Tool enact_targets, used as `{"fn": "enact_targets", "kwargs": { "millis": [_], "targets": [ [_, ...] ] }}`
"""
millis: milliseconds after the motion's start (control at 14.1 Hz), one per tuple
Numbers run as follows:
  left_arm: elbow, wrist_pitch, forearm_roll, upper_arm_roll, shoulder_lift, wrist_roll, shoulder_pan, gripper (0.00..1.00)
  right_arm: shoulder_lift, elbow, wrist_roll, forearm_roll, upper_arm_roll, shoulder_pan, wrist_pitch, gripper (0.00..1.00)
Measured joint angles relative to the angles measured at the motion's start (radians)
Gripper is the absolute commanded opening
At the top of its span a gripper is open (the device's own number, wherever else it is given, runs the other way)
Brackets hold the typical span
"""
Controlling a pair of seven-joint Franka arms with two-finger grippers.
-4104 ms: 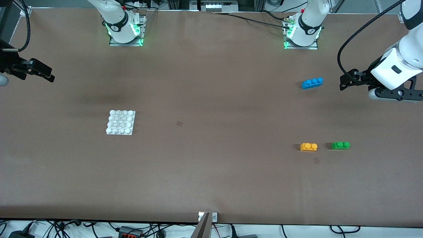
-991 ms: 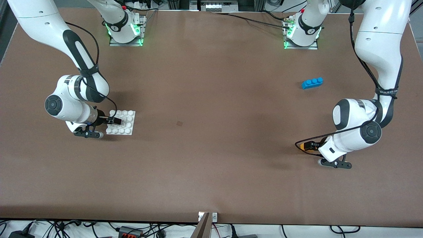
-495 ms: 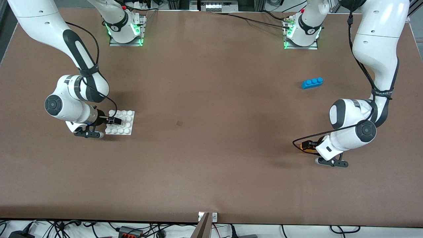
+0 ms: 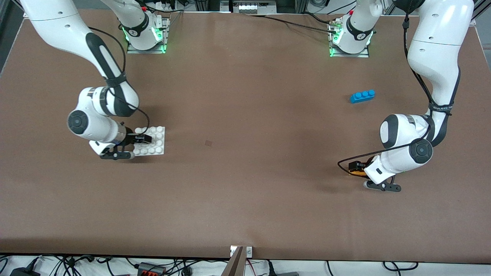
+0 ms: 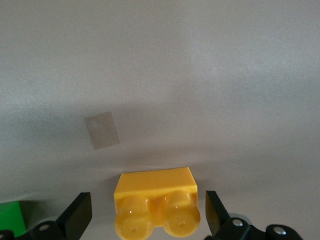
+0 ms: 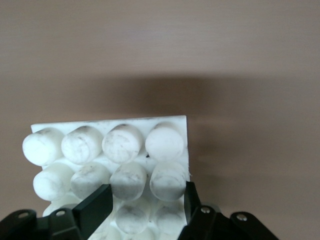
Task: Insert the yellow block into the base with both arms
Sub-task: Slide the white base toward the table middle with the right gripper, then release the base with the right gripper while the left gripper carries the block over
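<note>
Yellow block (image 5: 156,202) sits on the worktop (image 4: 245,184) between the left gripper's (image 5: 145,216) open jaws. It looks hard, light and smooth (grab its flat sides). Right gripper (image 6: 145,202) is clamped on the base (image 4: 152,140).

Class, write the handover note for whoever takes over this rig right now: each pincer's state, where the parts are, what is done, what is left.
Left pincer: open, low over the table, fingers either side of the yellow block, not yet closed.
Right pincer: shut on the base, across its studs, toward the right arm's end of the table.
Done: both arms at their parts; base gripped.
Left: grip block, carry it to the base, press it onto the studs.
Ignore green brick and blue brick.
</note>
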Motion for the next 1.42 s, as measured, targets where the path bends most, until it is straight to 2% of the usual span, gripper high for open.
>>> {"fn": "enact_targets", "kwargs": {
  "millis": [283, 495, 637, 1061, 1344, 1415],
  "targets": [
    [-0.004, 0.002, 0.000, 0.000, 0.000, 0.000, -0.002, 0.99, 0.041, 0.058, 0.033, 0.166, 0.000, 0.161, 0.000, 0.56],
    [-0.004, 0.002, 0.000, -0.001, 0.000, 0.000, -0.002, 0.89, 0.105, 0.152, 0.034, 0.309, 0.000, 0.257, -0.001, 0.54],
    [-0.005, 0.002, 0.000, -0.001, 0.000, 0.000, -0.002, 0.82, 0.148, 0.222, 0.041, 0.355, 0.002, 0.324, -0.002, 0.51],
    [-0.005, 0.002, 0.000, -0.002, 0.000, 0.000, -0.003, 0.69, 0.277, 0.434, 0.322, 0.365, 0.003, 0.506, -0.003, 0.50],
    [-0.005, 0.002, 0.000, -0.003, -0.001, 0.000, -0.003, 0.67, 0.344, 0.541, 0.443, 0.365, 0.003, 0.585, 0.004, 0.50],
    [-0.005, 0.001, 0.000, -0.004, -0.001, 0.000, -0.003, 0.67, 0.350, 0.551, 0.452, 0.365, 0.003, 0.594, 0.007, 0.53]
  ]
}}
